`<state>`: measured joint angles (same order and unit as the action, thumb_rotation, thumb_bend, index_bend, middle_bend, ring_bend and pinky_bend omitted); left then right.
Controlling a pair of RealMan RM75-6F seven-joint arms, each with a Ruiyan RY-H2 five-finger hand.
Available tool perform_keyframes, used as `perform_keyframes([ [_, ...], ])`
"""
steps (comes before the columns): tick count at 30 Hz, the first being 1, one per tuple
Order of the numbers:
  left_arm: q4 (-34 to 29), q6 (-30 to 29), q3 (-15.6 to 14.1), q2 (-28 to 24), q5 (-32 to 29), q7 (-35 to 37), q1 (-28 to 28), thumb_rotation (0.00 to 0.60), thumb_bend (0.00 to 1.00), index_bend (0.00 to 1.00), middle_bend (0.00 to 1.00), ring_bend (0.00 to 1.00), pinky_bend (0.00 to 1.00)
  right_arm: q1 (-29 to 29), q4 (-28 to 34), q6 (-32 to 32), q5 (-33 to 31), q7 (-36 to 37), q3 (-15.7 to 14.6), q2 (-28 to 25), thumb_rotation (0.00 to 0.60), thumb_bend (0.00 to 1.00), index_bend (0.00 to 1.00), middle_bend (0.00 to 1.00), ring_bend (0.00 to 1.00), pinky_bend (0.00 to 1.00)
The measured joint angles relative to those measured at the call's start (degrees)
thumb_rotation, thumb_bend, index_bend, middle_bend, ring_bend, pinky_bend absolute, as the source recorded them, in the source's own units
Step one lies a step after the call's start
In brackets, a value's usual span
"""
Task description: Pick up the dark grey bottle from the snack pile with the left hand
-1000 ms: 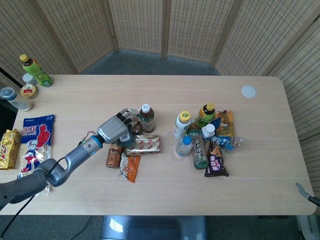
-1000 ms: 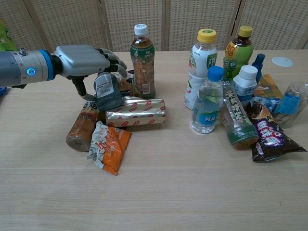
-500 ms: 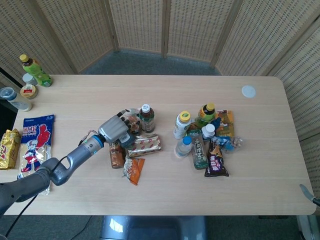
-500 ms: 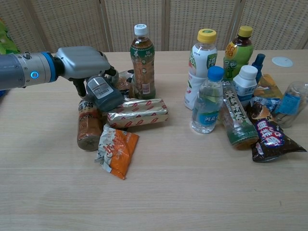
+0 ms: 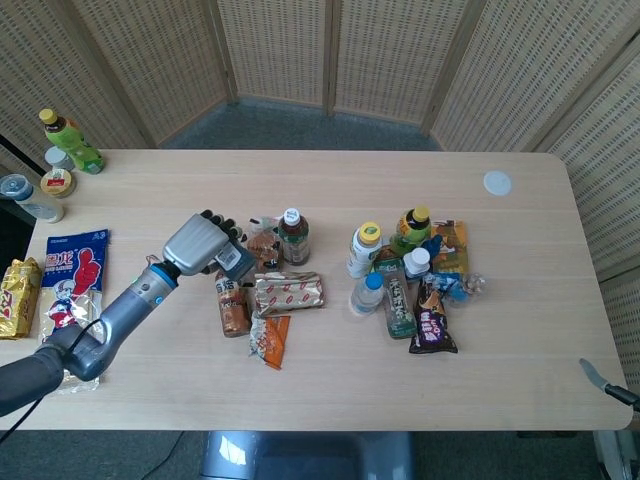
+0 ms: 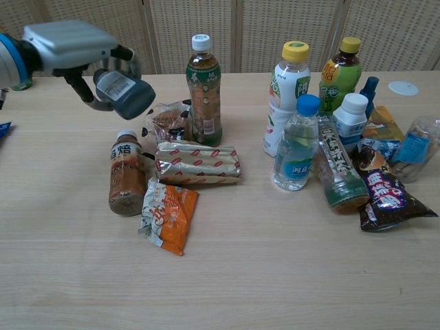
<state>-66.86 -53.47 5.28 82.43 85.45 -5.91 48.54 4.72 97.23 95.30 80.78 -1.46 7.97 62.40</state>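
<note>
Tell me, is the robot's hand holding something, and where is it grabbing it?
Yes. The left hand holds the dark grey bottle by its upper end, lifted clear of the table. The bottle's base points down toward the snacks. The right hand is not in view.

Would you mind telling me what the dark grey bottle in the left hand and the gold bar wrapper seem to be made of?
Dark grey bottle: probably matte plastic, dull even surface, with a paper-like white label. Gold bar wrapper: metallised foil or film, judging by its shiny, crinkled surface. Left hand: smooth silver-grey shell, plastic or metal, unclear which.
</note>
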Motion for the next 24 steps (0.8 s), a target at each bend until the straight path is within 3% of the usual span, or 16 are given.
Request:
perform_keyframes([
  [7,-14.11,-7.25,2.31,-10.71,-2.4,1.25,-4.78,0.6,0.3,0.58,0.68,0.6,0.39,-1.87,-3.32,-2.72,0.64,2.11,-0.21,3.53,0.374,0.15,0.0,0.0,0.0,0.0],
  [13,-22.52,-12.8,4.32,-17.69,-4.56,1.23,-8.92,0.6,0.3,0.57,0.69,0.6,0.39,-2.57,-4.8,-3.16,1.72,3.02,-0.42,4.6,0.373,0.15,0.0,0.0,0.0,0.0],
  [24,-24.61,-15.53,5.76,-20.79,-4.53,4.35,-11.56,0.6,0.3,0.57,0.69,0.6,0.39,-2.67,-3.1,-2.83,2.17,1.39,-0.59,4.41,0.375,0.15,0.0,0.0,0.0,0.0],
])
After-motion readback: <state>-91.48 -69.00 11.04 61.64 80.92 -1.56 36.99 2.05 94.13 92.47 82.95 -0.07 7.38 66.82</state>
